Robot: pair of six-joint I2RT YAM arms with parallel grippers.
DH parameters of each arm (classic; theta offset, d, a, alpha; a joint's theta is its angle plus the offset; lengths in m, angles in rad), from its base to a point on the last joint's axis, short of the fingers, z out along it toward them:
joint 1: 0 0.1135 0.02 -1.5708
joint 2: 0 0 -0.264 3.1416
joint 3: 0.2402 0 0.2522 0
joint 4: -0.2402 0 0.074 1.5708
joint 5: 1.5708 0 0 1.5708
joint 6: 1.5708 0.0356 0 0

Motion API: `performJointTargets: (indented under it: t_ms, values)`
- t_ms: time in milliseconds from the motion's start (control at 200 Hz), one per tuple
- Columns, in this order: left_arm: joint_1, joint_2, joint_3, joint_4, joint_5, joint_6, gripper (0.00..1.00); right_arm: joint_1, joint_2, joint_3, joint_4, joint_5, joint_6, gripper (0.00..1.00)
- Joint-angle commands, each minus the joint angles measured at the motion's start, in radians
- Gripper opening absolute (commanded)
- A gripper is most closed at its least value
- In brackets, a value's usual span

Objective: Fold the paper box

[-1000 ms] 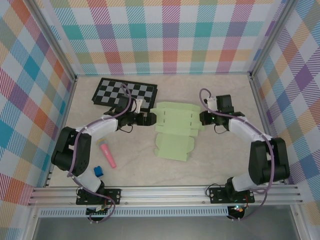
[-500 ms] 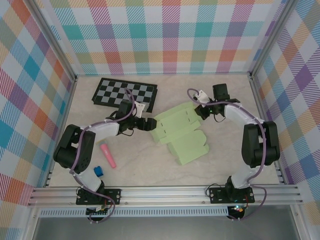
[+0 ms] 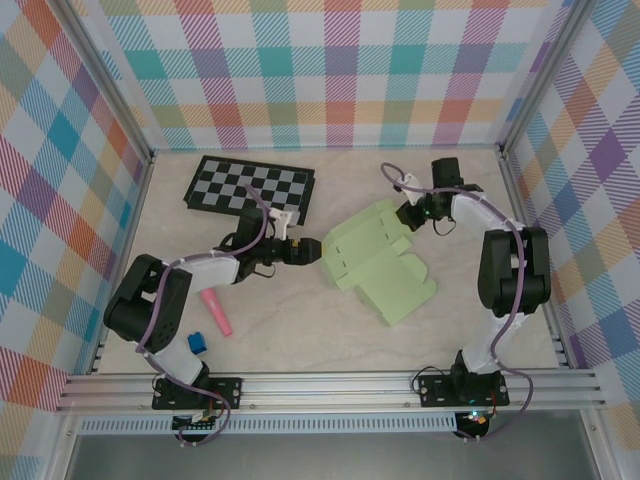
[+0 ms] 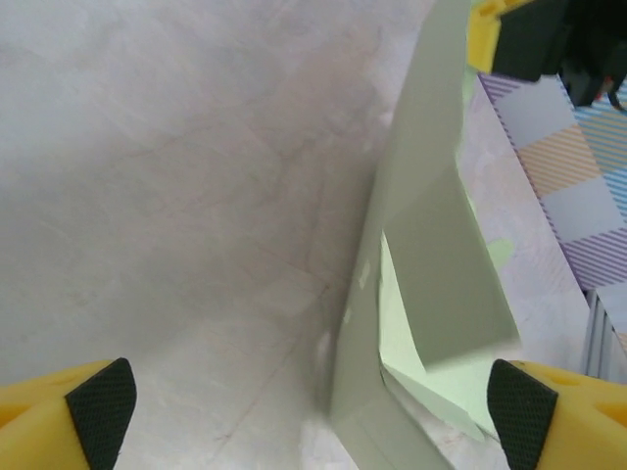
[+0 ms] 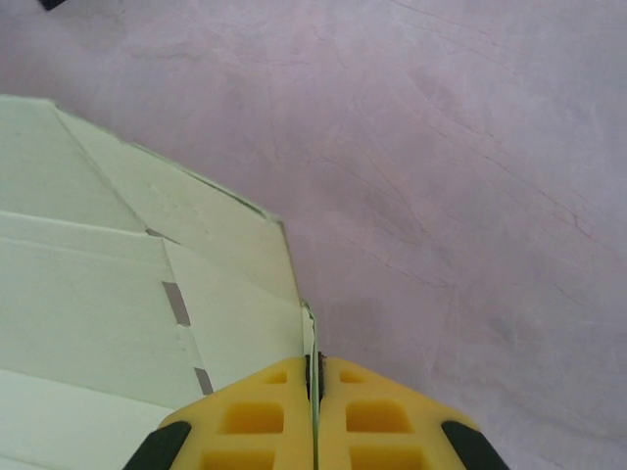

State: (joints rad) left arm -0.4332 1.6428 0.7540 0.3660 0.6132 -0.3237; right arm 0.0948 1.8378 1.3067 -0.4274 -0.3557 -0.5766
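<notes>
The paper box (image 3: 380, 262) is pale green card, lying askew at the middle of the table with its flaps partly raised. My right gripper (image 3: 407, 214) is at the box's far right corner. In the right wrist view it (image 5: 315, 377) is shut on a thin edge of the paper box (image 5: 118, 313). My left gripper (image 3: 312, 250) reaches in from the left and stands open at the box's left corner. In the left wrist view, an upright edge of the paper box (image 4: 421, 245) stands between the wide-apart black pads (image 4: 102, 411) of the left gripper (image 4: 309, 421), touching neither.
A black-and-grey checkerboard (image 3: 250, 185) lies at the back left. A pink marker (image 3: 216, 310) and a small blue object (image 3: 196, 342) lie front left beside the left arm. Metal frame posts and plaid walls close in the table (image 3: 300, 340).
The right gripper moved toward the back with the box's edge, swinging the box counter-clockwise so its near part went right. The left gripper followed to the right, staying open.
</notes>
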Motion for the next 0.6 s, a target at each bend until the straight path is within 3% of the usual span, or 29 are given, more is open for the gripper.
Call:
performJointTargets:
  t_ms: [0, 160, 425, 595]
  values:
    - [-0.049, -0.011, -0.04, 0.092, 0.005, -0.037, 1.0, -0.024, 0.02, 0.022, -0.009, -0.003, 0.096, 0.0]
    - [-0.103, -0.042, -0.125, 0.2, -0.148, -0.012, 1.0, -0.028, 0.018, 0.008, -0.006, 0.001, 0.118, 0.0]
    - [-0.104, 0.057, -0.034, 0.217, -0.178, -0.013, 0.92, -0.03, 0.005, -0.017, 0.003, -0.042, 0.114, 0.0]
    - [-0.104, 0.066, -0.046, 0.186, -0.205, 0.021, 0.56, -0.035, 0.011, -0.017, -0.005, -0.038, 0.107, 0.0]
